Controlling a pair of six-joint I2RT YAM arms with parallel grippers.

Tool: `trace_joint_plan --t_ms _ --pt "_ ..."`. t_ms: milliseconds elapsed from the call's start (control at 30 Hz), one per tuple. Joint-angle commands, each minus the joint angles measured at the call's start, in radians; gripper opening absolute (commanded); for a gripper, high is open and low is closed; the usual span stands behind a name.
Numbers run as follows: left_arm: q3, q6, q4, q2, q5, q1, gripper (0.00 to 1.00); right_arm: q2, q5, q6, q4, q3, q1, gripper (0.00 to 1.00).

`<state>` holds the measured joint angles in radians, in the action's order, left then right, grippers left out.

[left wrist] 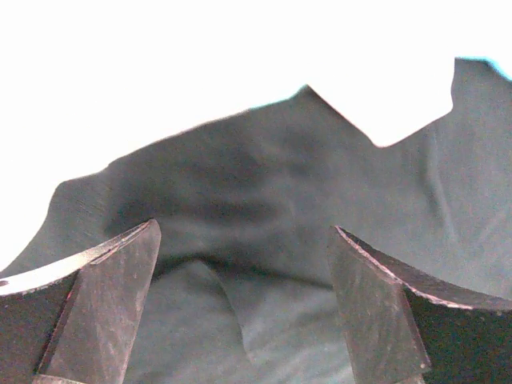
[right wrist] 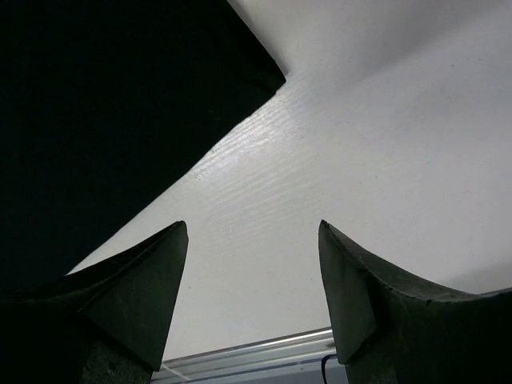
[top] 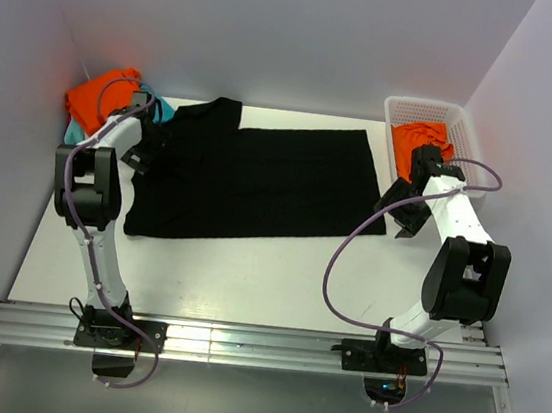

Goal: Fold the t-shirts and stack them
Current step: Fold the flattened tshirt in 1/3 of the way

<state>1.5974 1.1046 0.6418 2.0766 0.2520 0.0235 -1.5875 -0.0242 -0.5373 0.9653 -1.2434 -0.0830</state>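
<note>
White table all round, pale walls on three sides, and a metal rail along the near edge carrying both arm bases.

Moving out from the rail, the right gripper hangs over bare table just off the right edge of the black t-shirt. Its wrist camera shows the right gripper with fingers spread wide and nothing between them, and the black t-shirt filling the upper left of that view, one corner poking onto the white surface.

That black shirt lies spread flat across the middle of the table, collar end to the left.

Over on its left end, the left gripper is down above the cloth. From the wrist, the left gripper has its fingers parted too, with rumpled black cloth under the gap; whether the tips touch it, hard to say from here.

Far left corner: an orange t-shirt bunched up, a bit of teal t-shirt beside it.

Far right: a white basket holding another orange t-shirt.
</note>
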Motion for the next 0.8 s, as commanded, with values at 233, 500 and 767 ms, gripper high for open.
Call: trace_joint_plan --t_ms 233,500,767 --pt "0.021 -0.09 -0.003 -0.127 0.012 0.012 0.83 0.086 -0.036 -0.015 -0.037 0.059 0.005 0.73" --pt "0.172 -0.213 -0.12 0.0 -0.125 -0.059 0.81 0.104 -0.106 -0.032 -0.135 0.139 0.025 0.73" --pt "0.688 -0.157 -0.117 0.322 -0.163 -0.051 0.82 0.138 -0.066 -0.056 -0.103 0.16 0.078 0.73"
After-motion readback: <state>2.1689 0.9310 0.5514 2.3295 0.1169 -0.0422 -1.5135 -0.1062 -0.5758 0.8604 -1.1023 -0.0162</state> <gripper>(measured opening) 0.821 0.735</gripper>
